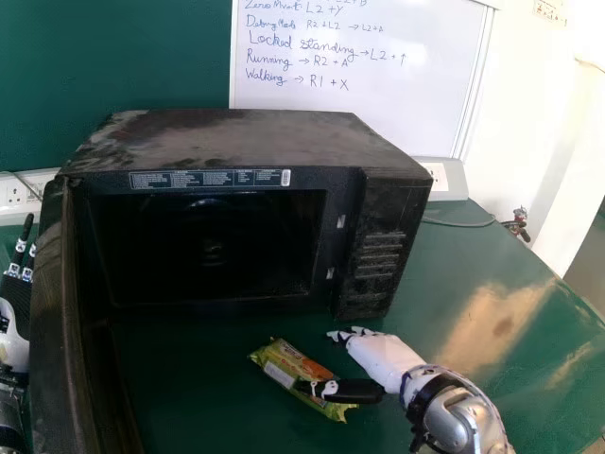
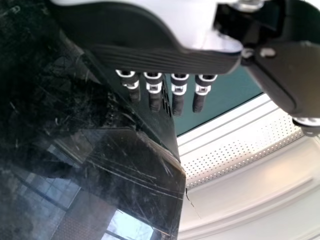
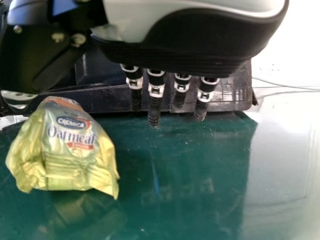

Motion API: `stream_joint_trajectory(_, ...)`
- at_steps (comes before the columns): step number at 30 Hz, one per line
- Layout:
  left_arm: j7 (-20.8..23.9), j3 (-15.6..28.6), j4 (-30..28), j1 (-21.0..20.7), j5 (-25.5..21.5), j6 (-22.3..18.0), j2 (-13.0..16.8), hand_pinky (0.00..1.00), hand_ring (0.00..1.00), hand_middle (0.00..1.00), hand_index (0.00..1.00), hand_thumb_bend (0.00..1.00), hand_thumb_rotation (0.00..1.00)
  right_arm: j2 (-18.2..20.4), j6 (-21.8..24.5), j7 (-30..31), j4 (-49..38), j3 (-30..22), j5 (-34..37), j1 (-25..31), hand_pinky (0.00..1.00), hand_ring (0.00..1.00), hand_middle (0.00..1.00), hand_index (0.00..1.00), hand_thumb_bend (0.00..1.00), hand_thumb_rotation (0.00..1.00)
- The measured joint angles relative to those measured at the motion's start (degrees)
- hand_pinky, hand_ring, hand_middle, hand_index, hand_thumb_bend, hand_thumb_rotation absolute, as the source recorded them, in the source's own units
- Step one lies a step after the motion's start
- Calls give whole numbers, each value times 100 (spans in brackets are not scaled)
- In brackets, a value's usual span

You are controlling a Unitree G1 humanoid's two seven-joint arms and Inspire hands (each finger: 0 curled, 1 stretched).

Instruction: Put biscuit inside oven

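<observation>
Seems ready to grasp the yellow-green biscuit packet (image 1: 286, 365) with straight-fingered, empty right hand (image 1: 382, 359); needs to pinch it next

Head view: I note handwritten whiteboard (image 1: 406, 104), top centre to right; white wall socket (image 1: 14, 195), left edge; thin cable (image 1: 465, 225), right.

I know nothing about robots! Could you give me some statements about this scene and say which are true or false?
1. The biscuit packet lies on the green table. True.
2. The door of the oven is shut. False: it stands open.
3. The left hand is beside the door. True.
4. The left hand is the one nearer the biscuit packet. False: the right hand is.
5. A whiteboard is behind the oven. True.
</observation>
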Motion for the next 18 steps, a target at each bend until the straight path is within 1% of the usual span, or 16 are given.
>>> stream_joint_trajectory(2,0,0,3,-1,-1,18,0,0,15,75,100,0,100,18,-2,0,6,0,-7,0,93,88,89,98,100,62)
stream_joint_trajectory(4,-12,0,21,-7,-1,29,19,0,17,76,100,0,100,31,-2,0,6,0,-16,0,93,88,89,98,100,61)
stream_joint_trajectory(6,-19,0,40,-14,0,26,36,0,21,74,100,2,100,38,-1,4,5,0,-24,0,94,89,89,98,100,60)
stream_joint_trajectory(8,-15,0,40,-13,3,-7,36,0,22,73,100,3,100,48,-1,15,5,3,-31,-3,94,88,89,98,100,58)
stream_joint_trajectory(11,4,0,15,-3,3,-24,29,0,18,74,100,1,100,56,-9,109,5,69,-77,-38,95,88,88,98,100,56)
stream_joint_trajectory(14,4,0,6,-2,3,-18,31,0,19,75,100,0,100,71,-33,225,5,188,-158,-83,94,88,88,97,100,56)
stream_joint_trajectory(18,39,0,-19,13,2,-8,-9,0,18,75,100,4,100,70,-116,328,5,298,-375,-212,93,87,87,97,100,57)
